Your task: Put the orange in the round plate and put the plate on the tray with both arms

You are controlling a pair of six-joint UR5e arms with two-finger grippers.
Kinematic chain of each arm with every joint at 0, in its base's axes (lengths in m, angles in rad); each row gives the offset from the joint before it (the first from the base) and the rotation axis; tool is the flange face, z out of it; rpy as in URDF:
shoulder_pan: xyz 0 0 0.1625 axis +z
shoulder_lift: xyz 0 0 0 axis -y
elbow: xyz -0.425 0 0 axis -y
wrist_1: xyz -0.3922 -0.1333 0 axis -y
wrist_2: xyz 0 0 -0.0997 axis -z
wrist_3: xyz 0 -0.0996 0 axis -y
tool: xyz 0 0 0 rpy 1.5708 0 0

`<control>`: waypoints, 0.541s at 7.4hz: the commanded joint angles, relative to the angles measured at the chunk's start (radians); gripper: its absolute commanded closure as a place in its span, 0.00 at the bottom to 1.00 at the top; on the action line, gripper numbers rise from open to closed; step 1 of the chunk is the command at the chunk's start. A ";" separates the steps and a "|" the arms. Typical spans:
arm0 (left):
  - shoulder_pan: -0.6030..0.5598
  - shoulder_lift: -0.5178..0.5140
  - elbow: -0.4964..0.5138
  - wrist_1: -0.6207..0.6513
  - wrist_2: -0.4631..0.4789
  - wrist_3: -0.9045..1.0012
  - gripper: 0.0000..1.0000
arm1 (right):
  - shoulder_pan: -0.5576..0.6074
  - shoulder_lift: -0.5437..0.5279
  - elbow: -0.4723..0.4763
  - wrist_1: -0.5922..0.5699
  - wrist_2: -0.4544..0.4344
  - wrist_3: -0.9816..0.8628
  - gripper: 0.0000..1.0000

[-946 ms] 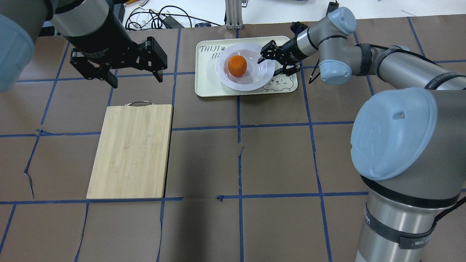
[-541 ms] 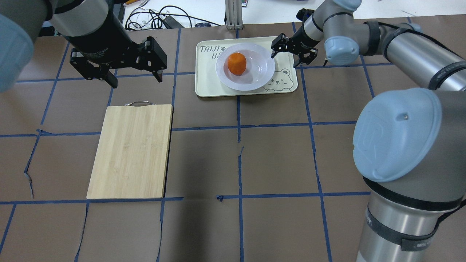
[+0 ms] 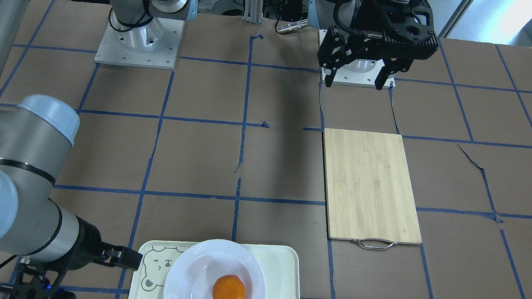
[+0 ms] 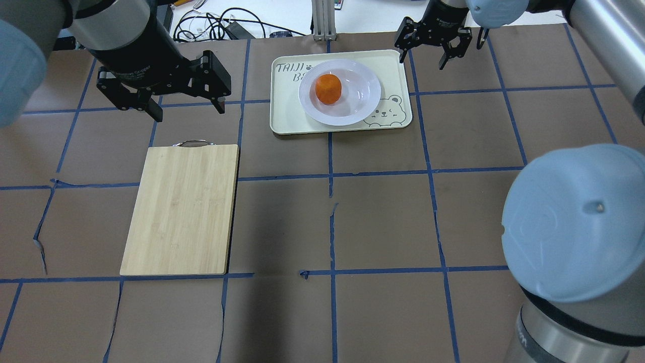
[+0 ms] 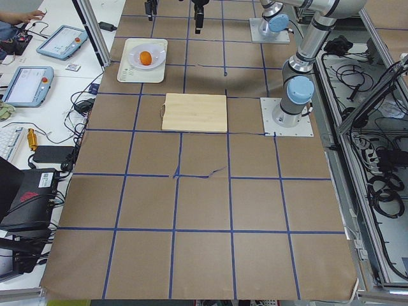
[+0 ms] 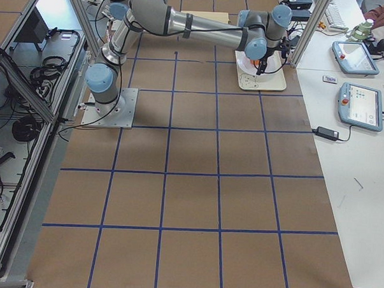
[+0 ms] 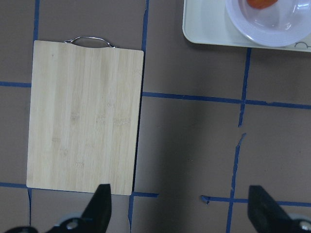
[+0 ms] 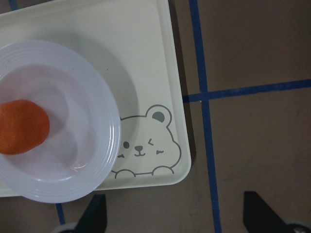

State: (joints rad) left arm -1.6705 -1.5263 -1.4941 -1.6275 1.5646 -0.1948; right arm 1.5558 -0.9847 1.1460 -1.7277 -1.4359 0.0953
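The orange (image 4: 328, 89) lies left of centre in the round white plate (image 4: 360, 97). The plate rests on the cream tray (image 4: 286, 117) at the far middle of the table. My right gripper (image 4: 423, 59) hangs open and empty above the tray's near right corner, clear of the plate. In the right wrist view the plate (image 8: 82, 145), orange (image 8: 22, 126) and tray's bear drawing (image 8: 143, 145) lie below its spread fingers (image 8: 95, 216). My left gripper (image 4: 189, 108) hovers open and empty far to the left of the tray, high up by the cutting board.
A bamboo cutting board (image 4: 181, 209) with a metal handle lies left of centre. Cables (image 4: 227, 25) and an aluminium post (image 4: 322, 20) sit past the table's far edge. Brown paper with blue tape lines, torn in places, covers the table.
My right gripper has drawn back from the plate's right rim, moving up and away to the tray's near right corner. Plate, orange and left arm have stayed put.
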 commanded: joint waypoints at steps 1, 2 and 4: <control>0.000 0.000 0.000 0.000 -0.001 0.000 0.00 | 0.029 -0.186 0.183 0.031 -0.114 -0.023 0.00; 0.000 0.000 0.000 0.000 -0.001 0.000 0.00 | 0.024 -0.312 0.280 0.022 -0.115 -0.067 0.00; 0.000 0.000 0.000 0.000 -0.001 0.000 0.00 | 0.027 -0.443 0.366 0.022 -0.118 -0.104 0.00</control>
State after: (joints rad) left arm -1.6705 -1.5263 -1.4941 -1.6276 1.5632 -0.1954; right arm 1.5819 -1.3422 1.4536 -1.7041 -1.5491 0.0115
